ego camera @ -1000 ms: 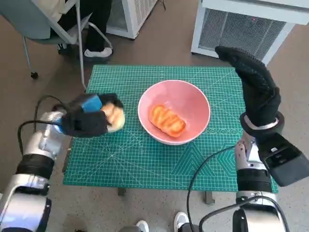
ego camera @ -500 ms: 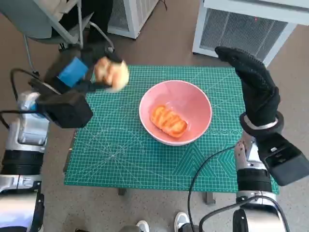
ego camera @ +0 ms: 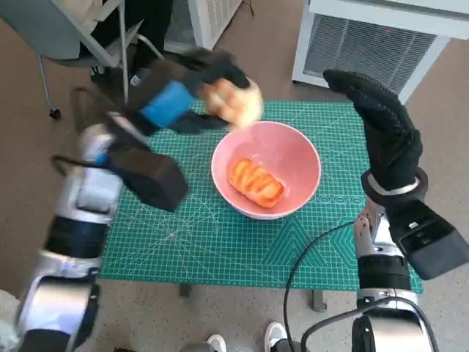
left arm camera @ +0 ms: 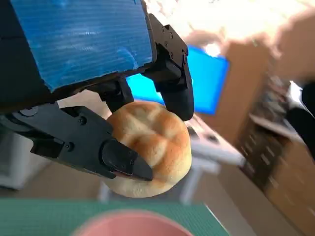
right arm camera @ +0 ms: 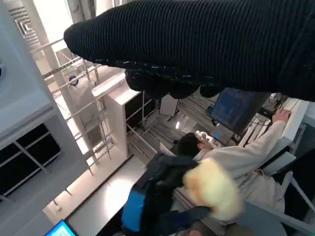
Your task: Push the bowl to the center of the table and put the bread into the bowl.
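Left hand (ego camera: 183, 92) holds a round bread roll (ego camera: 234, 101), carried in the air just above the pink bowl's (ego camera: 293, 158) rim at about 11 o'clock. In the left wrist view the fingers (left arm camera: 174, 86) wrap the roll (left arm camera: 150, 147) from both sides; grip looks secure. Bowl sits near the middle of the green cutting mat (ego camera: 220, 235) on the desk and already contains one orange-glazed loaf (ego camera: 254, 182).

Step in hand, as I judge it: release the roll into the bowl. To do it well, carry the roll toward 5 o'clock until it is over the bowl's open half at 1 o'clock, clear of the loaf, lower it below the rim, then spread the fingers.

Right hand (ego camera: 385, 132) is raised at the bowl's 3 o'clock, fingers extended, holding nothing, apart from the bowl.

Room: free mat at 6 and 9 o'clock; the far mat edge lies close behind the bowl at 12 o'clock.
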`<state>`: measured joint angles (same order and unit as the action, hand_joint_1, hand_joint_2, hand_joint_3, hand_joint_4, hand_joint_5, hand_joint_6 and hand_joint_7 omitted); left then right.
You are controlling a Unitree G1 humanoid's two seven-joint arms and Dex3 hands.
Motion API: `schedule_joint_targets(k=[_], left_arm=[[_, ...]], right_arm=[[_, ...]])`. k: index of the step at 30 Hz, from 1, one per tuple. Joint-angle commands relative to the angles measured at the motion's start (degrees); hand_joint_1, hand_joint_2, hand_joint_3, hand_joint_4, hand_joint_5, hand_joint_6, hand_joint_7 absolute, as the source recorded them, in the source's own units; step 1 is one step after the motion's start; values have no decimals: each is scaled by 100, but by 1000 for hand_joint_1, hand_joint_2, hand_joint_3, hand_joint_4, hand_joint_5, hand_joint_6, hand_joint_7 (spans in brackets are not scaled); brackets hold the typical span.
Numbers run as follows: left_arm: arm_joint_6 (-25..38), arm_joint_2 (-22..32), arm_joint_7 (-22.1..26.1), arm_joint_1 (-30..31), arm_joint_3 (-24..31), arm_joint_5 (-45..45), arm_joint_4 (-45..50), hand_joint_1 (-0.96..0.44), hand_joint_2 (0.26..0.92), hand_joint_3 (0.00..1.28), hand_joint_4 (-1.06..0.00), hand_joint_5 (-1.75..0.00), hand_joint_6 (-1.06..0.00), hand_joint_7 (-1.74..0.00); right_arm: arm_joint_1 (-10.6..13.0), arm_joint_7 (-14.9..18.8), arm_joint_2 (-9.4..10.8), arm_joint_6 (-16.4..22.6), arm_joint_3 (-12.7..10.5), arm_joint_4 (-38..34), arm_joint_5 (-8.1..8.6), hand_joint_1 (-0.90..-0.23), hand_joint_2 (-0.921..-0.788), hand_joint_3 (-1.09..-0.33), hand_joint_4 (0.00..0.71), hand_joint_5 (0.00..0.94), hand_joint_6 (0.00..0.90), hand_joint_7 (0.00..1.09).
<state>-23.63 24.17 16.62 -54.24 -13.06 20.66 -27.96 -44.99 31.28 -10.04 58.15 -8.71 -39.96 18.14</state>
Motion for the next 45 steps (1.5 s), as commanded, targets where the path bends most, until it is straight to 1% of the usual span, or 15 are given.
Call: schedule_joint_targets(k=[1,2,3,4,7,10,13,16,19,23,27,30,34,36,45], left_arm=[[-10,-189,341,-290,-299,103,-624,-167,921,215,-489,-853,-504,-1387],[-4,-221,398,-323,-342,107,-727,-192,914,209,-483,-617,-435,-1263],[31,-274,493,-369,-412,126,-875,-175,914,158,-478,-421,-405,-959],[47,-311,559,-405,-455,141,-987,-217,917,128,-440,-269,-380,-707],[131,-402,797,-526,-590,201,-1323,-315,920,99,-348,-88,-330,-388],[311,-484,1179,-659,-677,172,-1617,-374,921,90,-234,-29,-286,-262],[341,-506,1374,-696,-635,63,-1749,-386,921,80,-131,-9,-249,-203],[172,-553,1294,-621,-444,-130,-1855,-394,920,68,-46,-2,-201,-158],[-157,-634,1042,-533,-242,-322,-2045,-404,919,55,-14,0,-153,-121],[-994,-845,624,-375,183,-769,-2452,-427,921,70,-3,1,-122,-93],[-1629,-1084,449,-222,616,-1331,-2627,-416,921,117,0,1,-112,-78],[-1905,-1219,408,-148,848,-1629,-2677,-401,921,157,1,1,-113,-72],[-2213,-1558,477,146,1354,-2442,-2451,-414,921,210,1,1,-124,-70],[-2281,-1661,496,299,1464,-2675,-2211,-424,921,247,1,1,-130,-68],[-2074,-1832,495,1016,1608,-3157,-870,-447,921,386,-1,0,-122,-61]], right_arm=[[3,41,35,-93,15,-63,34,-574,-921,-728,290,5,217,283],[3,38,36,-99,16,-58,30,-574,-921,-728,290,5,217,284],[14,39,31,-110,17,-37,36,-574,-921,-728,290,4,217,284],[20,38,29,-118,17,-23,38,-575,-921,-727,290,4,217,284],[54,24,17,-145,21,55,34,-577,-921,-727,290,4,217,284],[129,-14,-25,-184,9,203,17,-577,-921,-727,290,3,216,284],[178,-17,-54,-223,-9,294,26,-577,-921,-728,290,3,216,285],[212,-12,-83,-235,-33,343,36,-576,-921,-730,289,2,214,285],[223,-30,-102,-248,-45,379,16,-574,-921,-731,289,2,213,287],[213,-42,-134,-268,-69,400,19,-570,-921,-730,289,2,211,288],[202,-69,-141,-292,-84,423,22,-566,-921,-729,290,2,210,289],[191,-85,-141,-318,-89,440,19,-564,-921,-728,290,2,209,289],[131,-151,-150,-392,-97,459,-21,-563,-921,-725,283,0,210,290],[116,-183,-153,-433,-95,495,-44,-563,-921,-724,274,0,210,290],[66,-377,-126,-691,-23,807,-175,-566,-921,-722,256,0,205,285]])
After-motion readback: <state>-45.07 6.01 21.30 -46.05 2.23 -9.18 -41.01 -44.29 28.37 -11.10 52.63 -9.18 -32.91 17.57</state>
